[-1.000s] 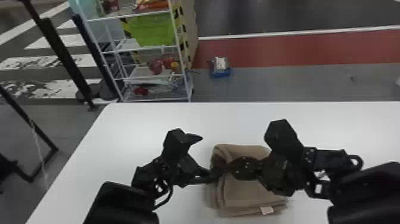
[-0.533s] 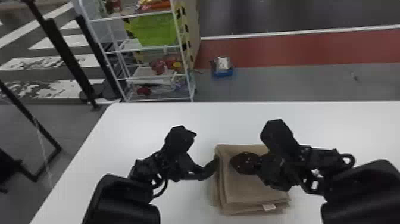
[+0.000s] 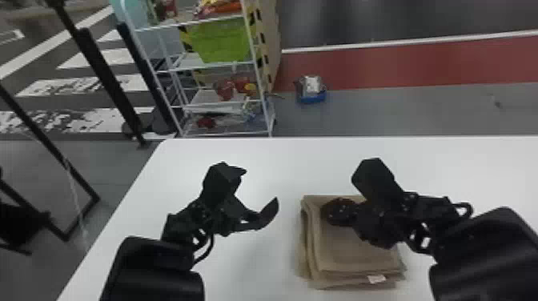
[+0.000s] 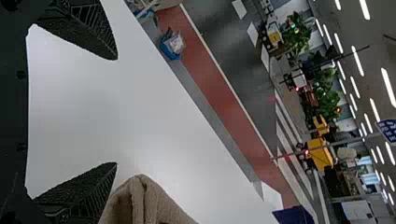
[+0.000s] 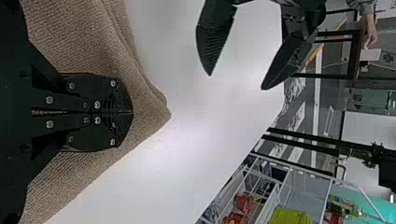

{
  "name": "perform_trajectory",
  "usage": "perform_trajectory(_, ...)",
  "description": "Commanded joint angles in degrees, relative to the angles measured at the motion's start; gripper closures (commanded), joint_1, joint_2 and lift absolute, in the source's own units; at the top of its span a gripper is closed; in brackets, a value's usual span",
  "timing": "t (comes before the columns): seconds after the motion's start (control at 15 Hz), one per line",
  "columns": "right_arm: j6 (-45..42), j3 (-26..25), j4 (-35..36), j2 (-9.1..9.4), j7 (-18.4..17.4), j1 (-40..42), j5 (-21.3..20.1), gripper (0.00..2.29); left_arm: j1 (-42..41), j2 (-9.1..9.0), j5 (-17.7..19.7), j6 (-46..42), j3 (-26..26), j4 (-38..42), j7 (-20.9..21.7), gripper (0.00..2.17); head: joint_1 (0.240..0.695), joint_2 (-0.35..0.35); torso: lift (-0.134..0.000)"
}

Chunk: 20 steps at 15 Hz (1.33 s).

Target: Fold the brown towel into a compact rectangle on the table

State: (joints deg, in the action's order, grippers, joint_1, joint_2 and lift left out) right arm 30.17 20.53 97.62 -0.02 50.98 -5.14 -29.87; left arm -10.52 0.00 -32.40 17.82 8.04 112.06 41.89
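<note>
The folded brown cloth towel (image 3: 352,256) looked matt, with a rough, ribbed weave. Beneath it, the white flat tabletop (image 3: 280,160) was smooth with a soft sheen. Far left, the white wire-framed shelf (image 3: 208,106) looked like metal.

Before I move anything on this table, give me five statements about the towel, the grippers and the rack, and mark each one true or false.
1. The brown towel lies folded in layers on the table. True.
2. The left gripper is closed on the towel. False: it is open, off to the left of the towel.
3. The right gripper has its fingers together over the towel. True.
4. A white label shows on the towel's far edge. False: it is on the near edge.
5. The green bin stands on the rack beyond the table. True.
</note>
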Motion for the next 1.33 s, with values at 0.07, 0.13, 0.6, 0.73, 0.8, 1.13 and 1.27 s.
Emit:
perform_trajectory(0.07,-1.2,0.9,-3.3,0.07,-0.5,-1.5,-0.1,2.04,-1.7,-0.15,2.3,-0.1,2.3,2.5,-0.5,0.08,0.695,0.293,-0.123)
perform_trajectory(0.13,-1.4,0.8,-3.2,0.07,-0.5,-1.5,0.1,2.03,-2.1,-0.15,2.3,-0.1,2.4,2.8,-0.5,0.08,0.695,0.299,-0.123)
perform_trajectory(0.6,-1.9,-7.9,2.8,-0.25,0.7,2.7,4.1,2.04,-4.2,-0.15,7.0,-0.5,5.5,5.8,-0.1,0.08,0.695,0.301,-0.123)
perform_trajectory(0.73,-4.4,-10.7,3.5,-0.51,0.7,3.9,4.5,2.04,-4.5,-0.15,8.0,-0.5,6.1,5.8,-0.1,0.08,0.695,0.282,-0.123)
perform_trajectory(0.8,-4.4,-11.2,3.1,-0.95,0.6,3.8,4.7,2.04,-4.8,-0.15,8.5,-0.5,6.2,5.8,-0.1,0.08,0.695,0.276,-0.123)
perform_trajectory(1.13,-4.4,-12.3,-0.3,-1.39,0.5,3.1,3.9,2.04,-5.9,-0.15,9.2,-0.6,6.4,6.2,-0.1,0.08,0.695,0.235,-0.123)
perform_trajectory(1.27,-4.4,-12.3,-1.5,-1.83,0.6,3.2,3.4,2.04,-6.3,-0.15,9.4,-0.6,6.5,6.6,-0.1,0.08,0.695,0.232,-0.123)
